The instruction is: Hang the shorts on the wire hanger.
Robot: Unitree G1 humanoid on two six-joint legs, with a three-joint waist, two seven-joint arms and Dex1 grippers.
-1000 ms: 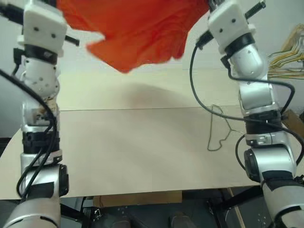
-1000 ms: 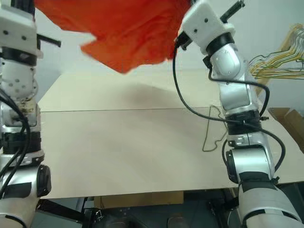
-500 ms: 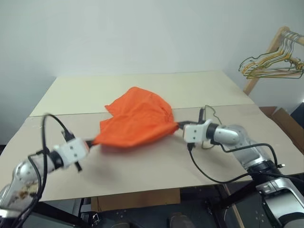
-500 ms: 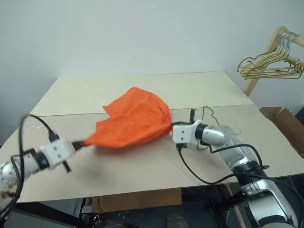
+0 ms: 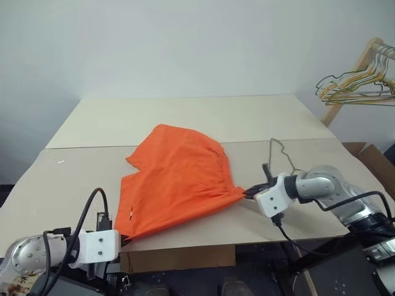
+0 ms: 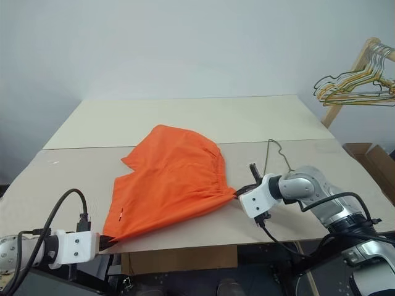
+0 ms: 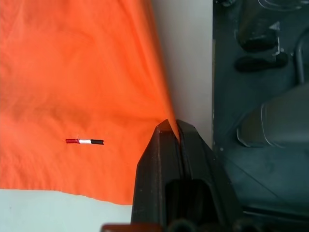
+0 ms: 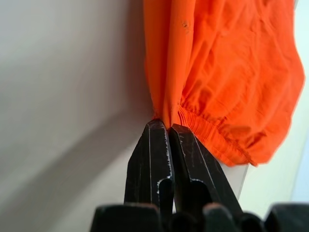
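The orange shorts lie spread flat on the pale table, with the gathered waistband towards the right. My left gripper sits at the table's front edge, shut on the shorts' near left corner; the left wrist view shows orange fabric pinched between its fingertips. My right gripper is shut on the waistband's near right end, seen close in the right wrist view. The thin grey wire hanger lies on the table just behind the right gripper, partly hidden by my right arm.
A bunch of yellow, green and grey hangers hangs on a wooden rack at the far right. A cardboard box stands beside the table's right edge. The table's front edge runs just under the left gripper.
Both arms came down from holding the shorts high in the air. The shorts now lie on the table, drawn flatter and nearer the front edge than half a second ago.
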